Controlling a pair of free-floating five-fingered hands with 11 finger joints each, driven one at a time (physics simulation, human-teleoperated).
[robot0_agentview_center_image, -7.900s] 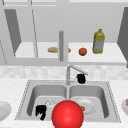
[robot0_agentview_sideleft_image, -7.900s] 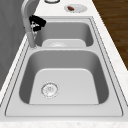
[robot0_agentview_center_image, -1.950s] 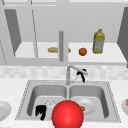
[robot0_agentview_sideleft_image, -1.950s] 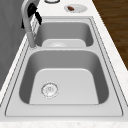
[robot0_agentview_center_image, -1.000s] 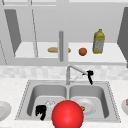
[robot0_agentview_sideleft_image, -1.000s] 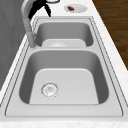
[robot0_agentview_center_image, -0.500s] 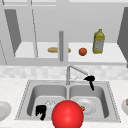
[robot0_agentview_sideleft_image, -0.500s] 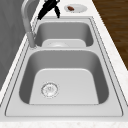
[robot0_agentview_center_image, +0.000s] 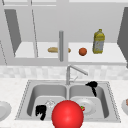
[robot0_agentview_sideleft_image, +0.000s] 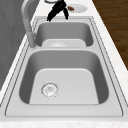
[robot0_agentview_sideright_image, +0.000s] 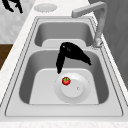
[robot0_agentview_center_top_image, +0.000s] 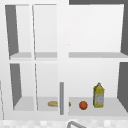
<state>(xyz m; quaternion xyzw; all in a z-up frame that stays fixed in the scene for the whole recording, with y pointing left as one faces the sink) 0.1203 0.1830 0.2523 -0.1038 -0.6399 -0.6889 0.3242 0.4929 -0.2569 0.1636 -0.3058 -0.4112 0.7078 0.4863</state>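
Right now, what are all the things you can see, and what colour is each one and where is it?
sink: one, grey metal, two basins, set in the white counter.
faucet: one, grey, behind the sink's middle, spout angled toward the right basin.
plate: one, white, on the right basin's floor.
strawberry: one, small, red, on that plate's edge.
ball: one, big, red, at the sink's front.
bottle: one, yellow, right on the lower cabinet shelf.
orange fruit: one, left of the bottle.
bread: one, tan, left on that shelf.
left hand: black, in the left basin.
right hand: black, fingers drooping, above the right basin.
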